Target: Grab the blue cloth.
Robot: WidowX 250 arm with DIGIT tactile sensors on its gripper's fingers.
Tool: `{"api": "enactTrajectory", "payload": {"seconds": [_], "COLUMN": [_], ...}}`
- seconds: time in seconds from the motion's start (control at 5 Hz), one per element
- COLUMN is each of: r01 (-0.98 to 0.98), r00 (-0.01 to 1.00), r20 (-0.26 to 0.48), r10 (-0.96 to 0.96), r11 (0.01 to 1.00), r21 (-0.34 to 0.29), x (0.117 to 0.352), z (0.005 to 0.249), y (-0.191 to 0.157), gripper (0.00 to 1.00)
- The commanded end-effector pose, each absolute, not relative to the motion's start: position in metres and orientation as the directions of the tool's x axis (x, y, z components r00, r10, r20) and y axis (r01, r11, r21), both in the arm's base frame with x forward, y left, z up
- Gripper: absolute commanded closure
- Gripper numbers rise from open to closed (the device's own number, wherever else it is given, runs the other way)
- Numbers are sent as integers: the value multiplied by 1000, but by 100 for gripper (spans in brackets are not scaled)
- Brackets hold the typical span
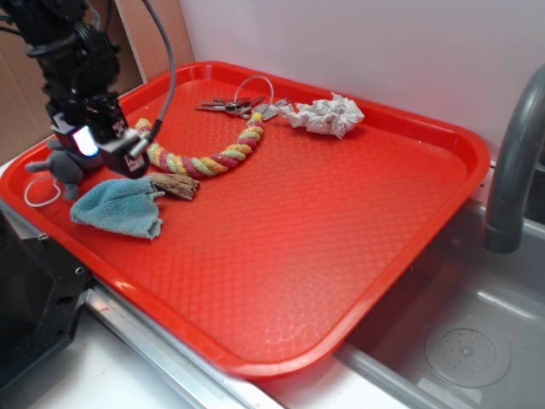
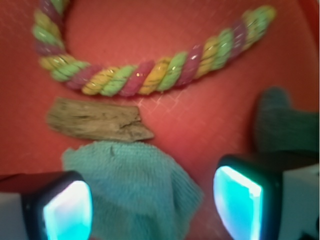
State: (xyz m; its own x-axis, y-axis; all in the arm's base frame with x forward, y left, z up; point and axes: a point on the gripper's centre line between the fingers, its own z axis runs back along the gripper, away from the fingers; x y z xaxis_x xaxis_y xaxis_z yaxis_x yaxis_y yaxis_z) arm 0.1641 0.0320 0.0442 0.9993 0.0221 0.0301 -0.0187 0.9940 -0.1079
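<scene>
Wrist view shows the claw wide open, empty, above the blue cloth; the wood piece touching the cloth could get pinched too.

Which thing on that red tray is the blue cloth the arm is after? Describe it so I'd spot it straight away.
Start at the red tray and go to its near left corner, under the gripper. The blue cloth lies rumpled there, just in front of a small piece of wood. It is the only soft teal, towel-like thing; the grey plush toy beside it is darker, and the white paper wad sits far across the tray.
</scene>
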Motion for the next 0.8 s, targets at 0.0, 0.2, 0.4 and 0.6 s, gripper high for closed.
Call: {"api": "enactTrajectory", "payload": {"seconds": [0.0,0.2,0.4,0.6], "r01": [78,57,51,37], "r00": [996,997,997,998], "r20": [-32,-49,-47,-53], "r10": [-82,-61,-54,-40], "r11": [990,996,996,998], "r21": [-119,-68,-67,-58], "x": [160,154,152,150], "z": [15,10,11,11], "y": [16,18,20,23], "gripper": [0,100,100,100]}}
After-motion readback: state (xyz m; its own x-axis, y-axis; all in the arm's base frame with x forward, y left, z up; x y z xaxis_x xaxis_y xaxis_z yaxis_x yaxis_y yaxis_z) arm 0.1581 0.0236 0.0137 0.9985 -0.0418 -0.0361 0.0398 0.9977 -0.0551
